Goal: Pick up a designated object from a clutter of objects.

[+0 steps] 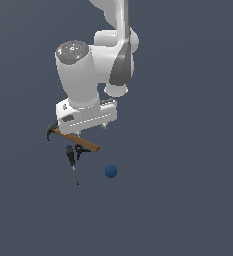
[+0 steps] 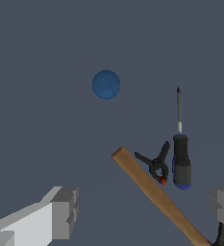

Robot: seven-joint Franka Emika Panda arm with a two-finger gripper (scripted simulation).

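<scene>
As you scan the exterior view from its left, you meet the claw hammer (image 1: pixel 73 138) first, its dark head toward that side and its wooden handle slanting down under the gripper (image 1: pixel 85 127). Just beside the handle's end lie the black-handled screwdriver (image 1: pixel 70 156) and a small black-and-red clamp (image 1: pixel 80 149), with the blue ball (image 1: pixel 111 171) farther to the exterior view's right. From the wrist view you see the fingers (image 2: pixel 64 212) spread wide apart, straddling the handle without touching it.

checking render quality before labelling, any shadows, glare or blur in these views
Exterior view: flat, even lighting, no cast shadows under the blue ball or hammer; edges slightly soft, small items coarse. Wrist view: sharp, no glare; the screwdriver and clamp-like item read clearly.
</scene>
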